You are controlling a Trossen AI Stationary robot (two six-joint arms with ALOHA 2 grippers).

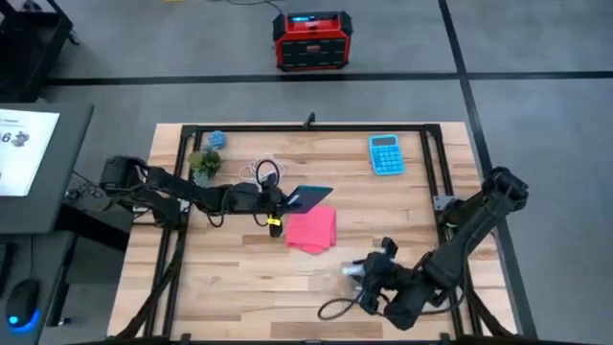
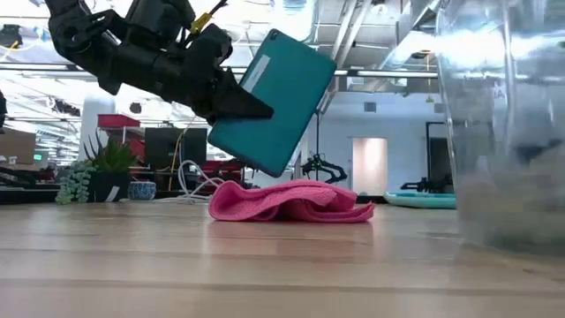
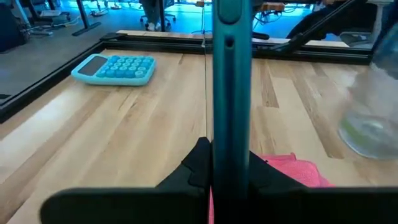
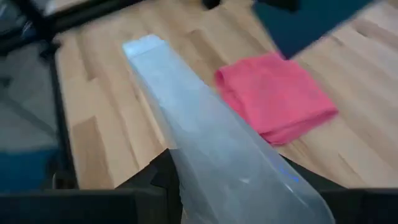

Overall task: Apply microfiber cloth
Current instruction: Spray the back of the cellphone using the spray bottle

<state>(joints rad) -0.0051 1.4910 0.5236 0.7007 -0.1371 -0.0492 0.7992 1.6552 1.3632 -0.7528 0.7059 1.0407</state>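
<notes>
- Left gripper [image 1: 279, 203] clamps one teal tablet [image 1: 308, 197] above one pink cloth [image 1: 312, 231].
- Right gripper [image 1: 369, 275] clamps one clear bottle [image 4: 217, 162] nearby.
- One calculator [image 1: 386, 154] lies apart on the worktop [image 1: 239, 278].

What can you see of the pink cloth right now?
The microfiber cloth is a bright pink, soft fabric piece, folded into a rough square with rumpled edges. It lies flat on the wooden table near the middle, untouched by either gripper. The left gripper holds a teal tablet tilted in the air just above its far edge. The right gripper, holding a clear bottle, is nearby.
</notes>
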